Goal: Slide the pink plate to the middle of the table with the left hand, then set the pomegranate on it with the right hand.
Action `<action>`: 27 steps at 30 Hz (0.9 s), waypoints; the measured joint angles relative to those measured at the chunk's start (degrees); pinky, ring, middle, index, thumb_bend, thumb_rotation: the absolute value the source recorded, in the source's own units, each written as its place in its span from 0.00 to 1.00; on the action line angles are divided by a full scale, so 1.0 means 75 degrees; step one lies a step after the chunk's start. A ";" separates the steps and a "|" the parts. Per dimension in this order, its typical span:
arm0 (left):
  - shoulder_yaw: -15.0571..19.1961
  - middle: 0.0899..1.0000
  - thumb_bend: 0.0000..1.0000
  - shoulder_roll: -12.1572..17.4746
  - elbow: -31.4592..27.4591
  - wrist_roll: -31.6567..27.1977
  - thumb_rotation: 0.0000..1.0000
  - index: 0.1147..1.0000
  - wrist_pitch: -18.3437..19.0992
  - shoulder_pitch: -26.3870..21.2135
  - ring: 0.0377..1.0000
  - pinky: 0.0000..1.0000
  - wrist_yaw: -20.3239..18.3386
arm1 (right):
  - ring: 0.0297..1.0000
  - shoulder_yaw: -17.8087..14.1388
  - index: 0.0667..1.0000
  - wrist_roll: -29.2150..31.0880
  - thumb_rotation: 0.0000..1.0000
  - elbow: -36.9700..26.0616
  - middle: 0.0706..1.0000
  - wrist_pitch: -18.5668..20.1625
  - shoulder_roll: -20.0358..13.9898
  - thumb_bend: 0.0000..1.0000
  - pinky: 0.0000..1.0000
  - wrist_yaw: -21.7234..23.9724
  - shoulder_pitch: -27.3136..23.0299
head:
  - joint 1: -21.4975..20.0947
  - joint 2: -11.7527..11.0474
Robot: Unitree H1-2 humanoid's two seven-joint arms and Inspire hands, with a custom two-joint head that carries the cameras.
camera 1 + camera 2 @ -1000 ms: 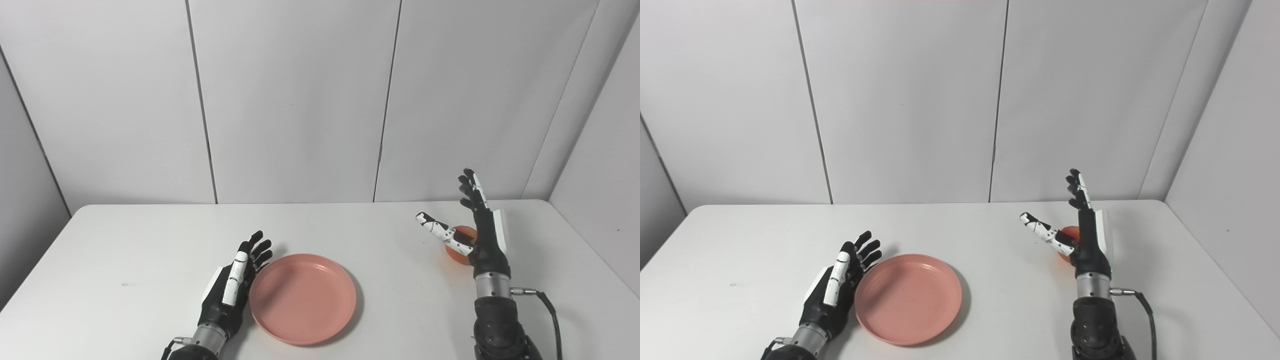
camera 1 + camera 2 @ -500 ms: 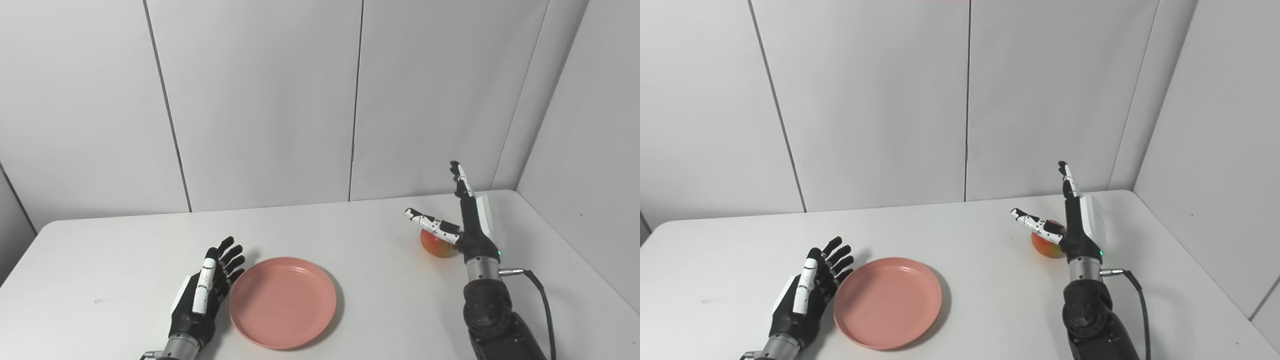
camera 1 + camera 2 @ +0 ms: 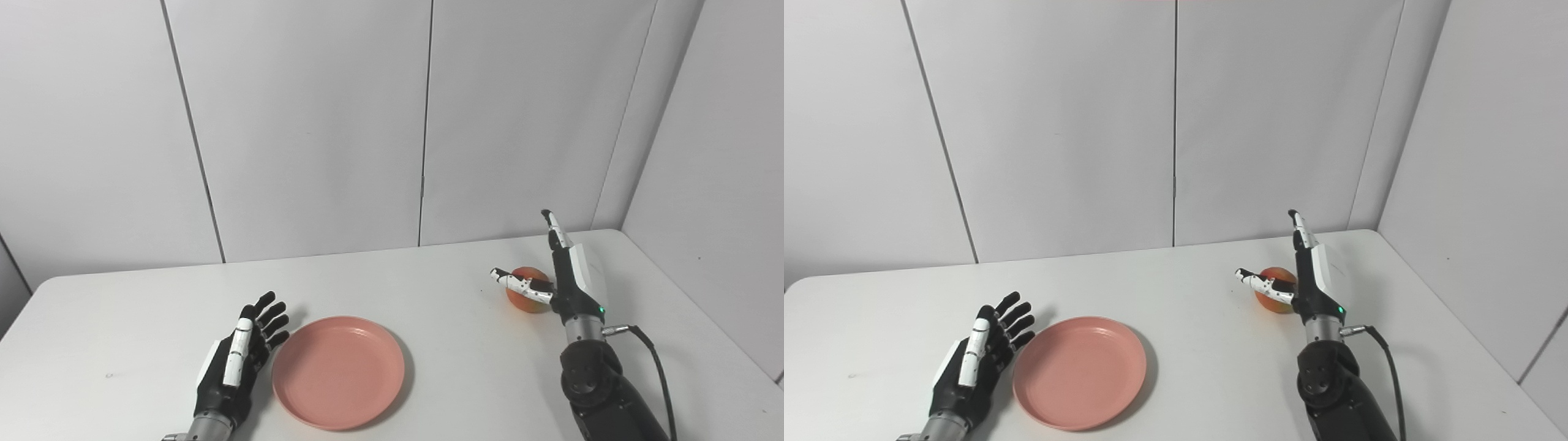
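Left eye view
Worktop [image 3: 429, 294]: white, fills the lower half of the frame.
Pink plate [image 3: 338, 371]: lower centre, flat on the worktop.
Left hand [image 3: 236, 367]: lower left, just beside the plate's left rim, fingers spread, holding nothing.
Pomegranate [image 3: 528, 289]: right of centre, resting on the worktop, well apart from the plate.
Right hand [image 3: 560, 278]: at the pomegranate, fingers up and apart, thumb stretched across the fruit's front; not closed on it.

Right eye view
Pink plate [image 3: 1079, 371]: lower left of centre.
Left hand [image 3: 977, 358]: lower left, fingers splayed beside the rim.
Pomegranate [image 3: 1274, 289]: right of centre, partly behind the thumb.
Right hand [image 3: 1304, 275]: spread wide around the fruit, nothing gripped.
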 measured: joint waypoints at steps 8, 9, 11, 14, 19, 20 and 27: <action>-0.0002 0.89 0.57 0.0001 -0.0024 -0.0001 0.97 0.87 0.0006 0.0004 0.89 0.86 -0.0017 | 0.90 0.0184 0.93 -0.0015 0.32 0.0383 0.92 0.0023 -0.0071 0.85 0.81 -0.0042 -0.0101 | 0.0023 0.0012; -0.0001 0.89 0.57 0.0003 -0.0027 -0.0003 0.97 0.87 0.0009 0.0005 0.89 0.86 -0.0017 | 0.90 0.0192 0.93 -0.0015 0.32 0.0383 0.92 0.0034 -0.0088 0.85 0.81 -0.0043 -0.0102 | 0.0023 0.0012; 0.0000 0.89 0.57 0.0003 -0.0027 -0.0005 0.97 0.87 0.0012 0.0005 0.89 0.86 -0.0018 | 0.90 0.0207 0.93 -0.0015 0.33 0.0389 0.92 0.0053 -0.0123 0.85 0.82 -0.0043 -0.0103 | 0.0023 0.0012; -0.0001 0.89 0.57 0.0005 -0.0027 -0.0004 0.97 0.87 0.0012 0.0005 0.89 0.87 -0.0018 | 0.90 0.0253 0.93 -0.0015 0.31 0.0431 0.92 0.0170 -0.0151 0.85 0.82 -0.0044 -0.0118 | 0.0023 0.0035; -0.0004 0.89 0.57 0.0007 -0.0029 -0.0003 0.98 0.87 0.0012 0.0005 0.89 0.87 -0.0021 | 0.88 0.0362 0.91 -0.0015 0.28 0.0473 0.91 0.0282 -0.0152 0.84 0.79 -0.0043 -0.0124 | 0.0023 0.0047; -0.0008 0.89 0.57 0.0010 -0.0031 -0.0003 0.98 0.88 0.0012 0.0006 0.89 0.87 -0.0023 | 0.87 0.0381 0.91 -0.0015 0.27 0.0474 0.90 0.0289 -0.0151 0.84 0.78 -0.0043 -0.0124 | 0.0023 0.0059; -0.0014 0.89 0.58 0.0025 -0.0031 -0.0002 0.98 0.88 0.0011 0.0008 0.90 0.87 -0.0029 | 0.78 0.0471 0.84 -0.0126 0.10 0.0666 0.81 0.0330 -0.0151 0.80 0.70 -0.0090 -0.0125 | 0.0023 0.0059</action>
